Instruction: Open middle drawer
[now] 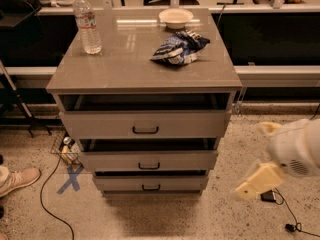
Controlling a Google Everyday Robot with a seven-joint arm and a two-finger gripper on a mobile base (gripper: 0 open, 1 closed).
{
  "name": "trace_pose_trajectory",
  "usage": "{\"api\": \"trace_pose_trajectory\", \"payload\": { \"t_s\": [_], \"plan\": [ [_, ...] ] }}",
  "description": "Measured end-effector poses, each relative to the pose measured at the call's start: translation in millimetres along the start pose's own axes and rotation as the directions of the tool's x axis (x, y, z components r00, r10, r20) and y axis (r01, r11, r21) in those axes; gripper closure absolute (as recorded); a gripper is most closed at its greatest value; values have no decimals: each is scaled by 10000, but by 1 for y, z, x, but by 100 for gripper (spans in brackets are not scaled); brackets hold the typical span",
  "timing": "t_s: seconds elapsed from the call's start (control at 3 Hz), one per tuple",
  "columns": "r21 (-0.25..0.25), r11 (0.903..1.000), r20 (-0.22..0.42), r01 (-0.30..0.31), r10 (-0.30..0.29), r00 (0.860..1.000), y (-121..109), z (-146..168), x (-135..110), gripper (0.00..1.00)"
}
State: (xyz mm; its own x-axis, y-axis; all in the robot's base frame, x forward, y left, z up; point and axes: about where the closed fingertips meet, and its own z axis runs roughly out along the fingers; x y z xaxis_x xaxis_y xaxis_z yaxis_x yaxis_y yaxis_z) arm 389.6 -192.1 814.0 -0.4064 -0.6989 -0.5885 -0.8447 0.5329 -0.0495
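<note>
The cabinet [145,71] has three stacked drawers, each with a small black bar handle. The middle drawer [110,160] has a medium-height grey-beige front and its handle [149,166] at the centre. It stands slightly out, with a dark gap above its front. The taller top drawer [100,125] and the thin bottom drawer [115,183] also stand slightly out. My gripper [257,181], beige at the end of the white arm [296,149], hangs low at the right, off the cabinet's right side, about level with the bottom drawer and touching nothing.
On the cabinet top stand a water bottle [87,25], a white bowl [175,17] and a blue-white chip bag [179,48]. A shoe [17,180], a blue X floor mark [70,179] and a cable [50,204] lie at left. Cables lie at the lower right [290,227].
</note>
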Motion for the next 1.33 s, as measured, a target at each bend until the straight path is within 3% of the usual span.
{"api": "trace_pose_trajectory", "payload": {
  "t_s": [0.33,0.67,1.0,1.33],
  "plan": [
    [-917,9932,-426,719,-761,9962,-8,106,33,0],
    [-1669,9839,-543,642,-742,9958,-8,186,69,0],
    [-1639,9841,-588,684,-789,9951,-9,189,70,0],
    [-1454,9845,-1030,978,-1134,9882,-25,225,78,0]
  ]
}}
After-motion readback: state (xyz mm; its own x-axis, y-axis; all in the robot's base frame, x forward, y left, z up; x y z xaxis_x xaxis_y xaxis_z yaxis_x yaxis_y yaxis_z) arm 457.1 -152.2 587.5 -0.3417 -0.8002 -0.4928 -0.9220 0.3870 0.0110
